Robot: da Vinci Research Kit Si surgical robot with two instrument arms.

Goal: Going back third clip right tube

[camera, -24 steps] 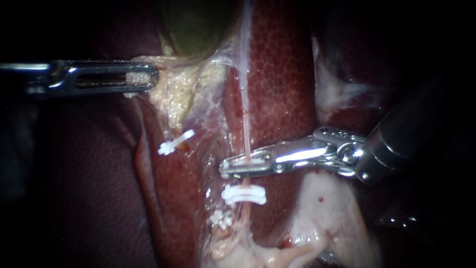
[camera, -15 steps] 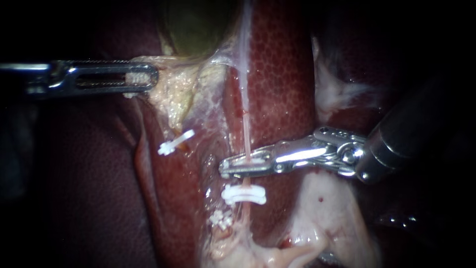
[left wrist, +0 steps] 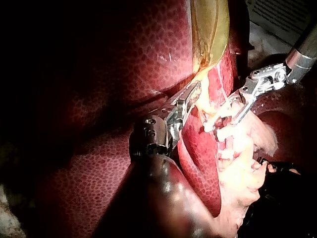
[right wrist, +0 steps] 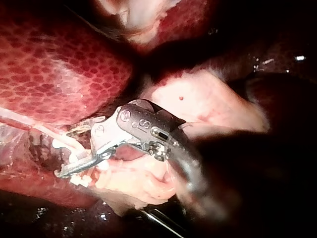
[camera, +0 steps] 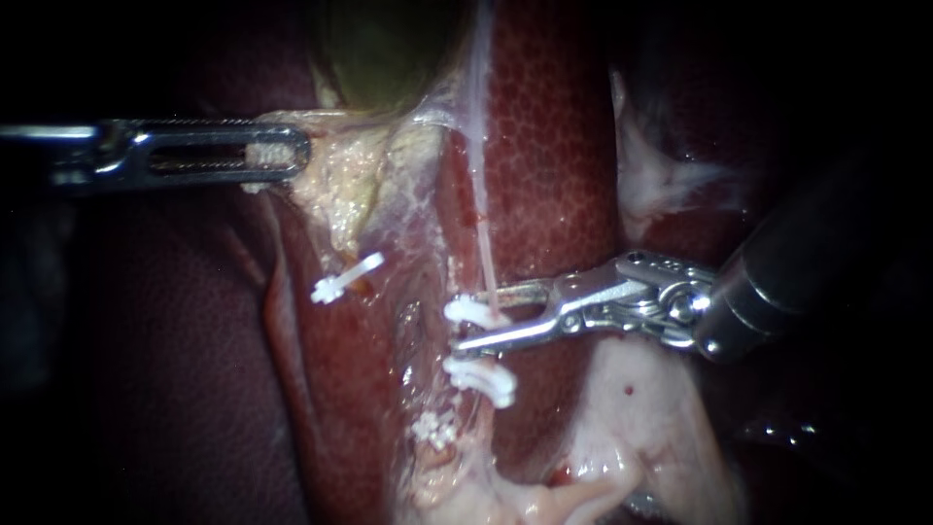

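Note:
The right tube (camera: 483, 255) is a thin pink strand running down over the liver (camera: 554, 146). A white clip (camera: 467, 310) sits closed across it, and a second white clip (camera: 482, 376) lies just below. My right instrument (camera: 473, 319) stands open around the upper clip, one jaw above it and one below. In the right wrist view the same open jaws (right wrist: 74, 161) lie beside the tube (right wrist: 29, 124). My left instrument (camera: 282, 153) is shut on pale tissue at the gallbladder's (camera: 379, 49) lower edge, also seen in the left wrist view (left wrist: 190, 96).
Another white clip (camera: 346, 277) sits on the left tube, and a small white clip (camera: 432, 428) lies lower down. Pale fatty tissue (camera: 632, 408) lies under my right instrument's wrist. Dark liver (camera: 175, 369) fills the left side.
My right instrument's jaws, earlier shut across the right tube, now stand open, with a white clip left on the tube. The lower clip has tilted slightly. The left instrument has not moved.

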